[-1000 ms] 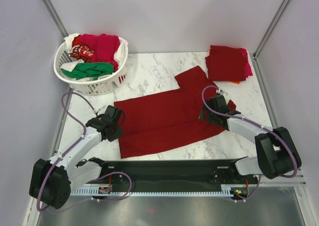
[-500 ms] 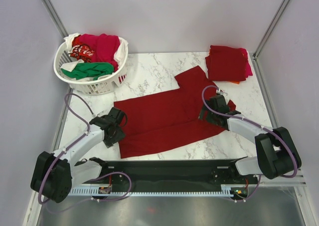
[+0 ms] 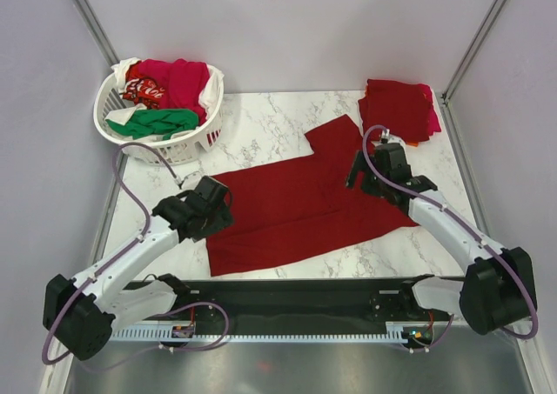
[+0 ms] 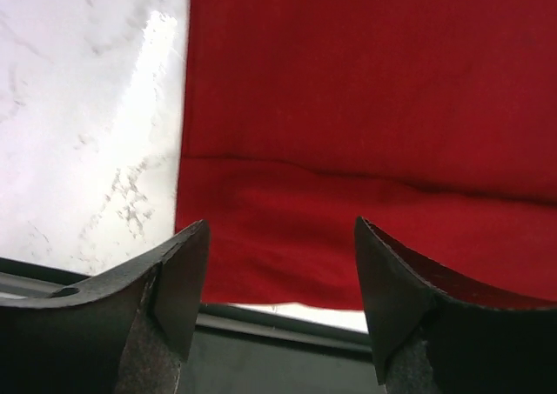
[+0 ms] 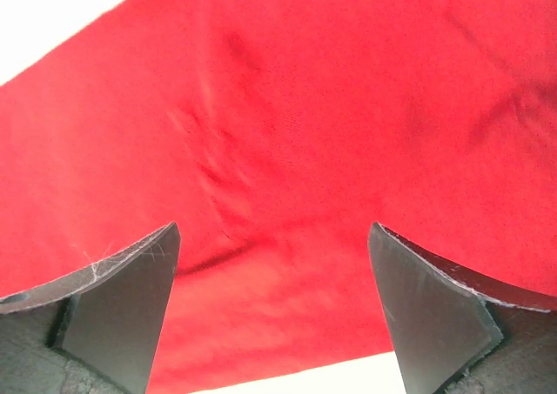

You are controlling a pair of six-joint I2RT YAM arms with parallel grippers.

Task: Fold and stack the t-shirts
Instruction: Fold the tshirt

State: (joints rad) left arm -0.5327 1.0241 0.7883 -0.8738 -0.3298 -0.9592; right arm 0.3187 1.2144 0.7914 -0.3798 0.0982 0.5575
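Note:
A dark red t-shirt (image 3: 296, 207) lies spread across the marble table, one sleeve pointing to the far right. Its cloth fills the left wrist view (image 4: 365, 116) and the right wrist view (image 5: 305, 133). My left gripper (image 3: 211, 210) hangs above the shirt's left edge, open, nothing between its fingers (image 4: 178, 281). My right gripper (image 3: 370, 175) hovers over the shirt's right part, open wide and empty, fingers (image 5: 130, 298) clear of the cloth. A stack of folded t-shirts (image 3: 399, 109) sits at the far right corner.
A white lattice laundry basket (image 3: 178, 146) at the far left holds red, green and white shirts (image 3: 170, 90). Marble tabletop (image 3: 261, 124) shows behind the shirt. The black front rail (image 3: 296, 298) runs along the near edge. Metal frame posts stand at both far corners.
The left gripper has opened and let go of the shirt's left edge, then risen and shifted right. The right arm has lifted and moved toward the far side, jaws still open.

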